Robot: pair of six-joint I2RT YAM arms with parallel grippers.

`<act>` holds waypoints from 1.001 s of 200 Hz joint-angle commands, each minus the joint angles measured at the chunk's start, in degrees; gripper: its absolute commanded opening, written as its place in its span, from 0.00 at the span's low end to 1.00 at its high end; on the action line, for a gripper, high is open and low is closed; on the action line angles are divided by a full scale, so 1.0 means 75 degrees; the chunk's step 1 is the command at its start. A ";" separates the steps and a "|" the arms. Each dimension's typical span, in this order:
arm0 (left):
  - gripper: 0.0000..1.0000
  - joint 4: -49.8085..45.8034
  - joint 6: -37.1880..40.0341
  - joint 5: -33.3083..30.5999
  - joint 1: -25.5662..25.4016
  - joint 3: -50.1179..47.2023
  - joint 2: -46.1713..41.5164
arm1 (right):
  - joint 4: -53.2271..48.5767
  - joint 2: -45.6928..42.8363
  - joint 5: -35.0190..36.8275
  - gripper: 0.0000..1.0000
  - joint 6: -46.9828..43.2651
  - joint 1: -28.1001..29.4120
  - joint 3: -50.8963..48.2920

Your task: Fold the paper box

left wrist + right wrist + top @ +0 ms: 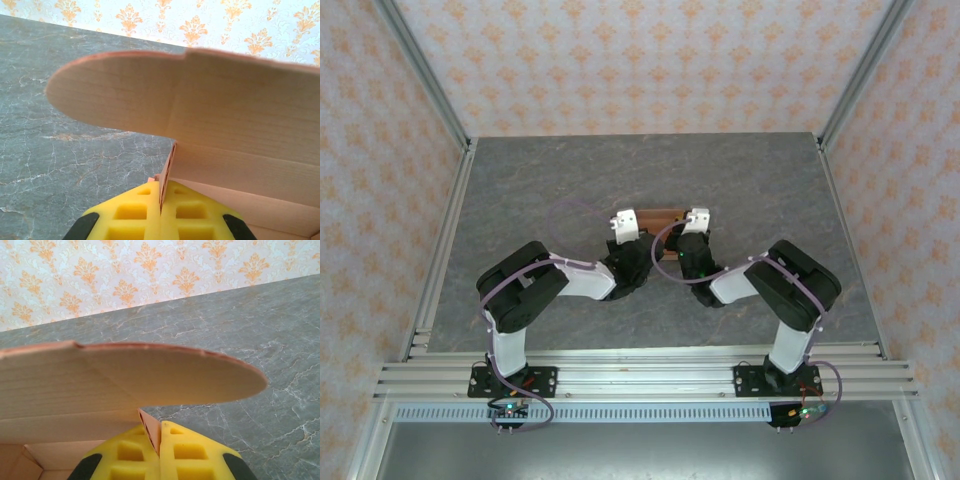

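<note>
The paper box (660,222) is salmon-orange card and sits mid-table between both grippers. My left gripper (626,230) is at its left end and my right gripper (692,228) at its right end. In the left wrist view the yellow fingers (135,212) of the left gripper (162,195) are shut on an upright side wall of the paper box (225,105), under a rounded lid flap. The right wrist view has the right gripper (159,436) shut on the opposite wall, and the flap of the paper box (125,375) arches over it.
The grey marbled table (570,180) lies bare around the box. Patterned walls and metal frame rails (430,110) enclose it on three sides. An aluminium rail (640,375) carrying both arm bases runs along the near edge.
</note>
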 commanded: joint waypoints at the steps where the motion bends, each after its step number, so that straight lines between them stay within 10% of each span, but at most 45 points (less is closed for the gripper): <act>1: 0.00 -0.0488 0.0195 -0.1369 0.0273 -0.0370 0.0349 | -0.0384 0.0381 0.1056 0.00 0.0106 -0.0151 -0.0391; 200: 0.00 0.1161 0.0837 -0.1834 0.0061 -0.1160 0.0696 | -0.0053 0.0351 0.1290 0.05 0.0269 -0.0043 -0.0929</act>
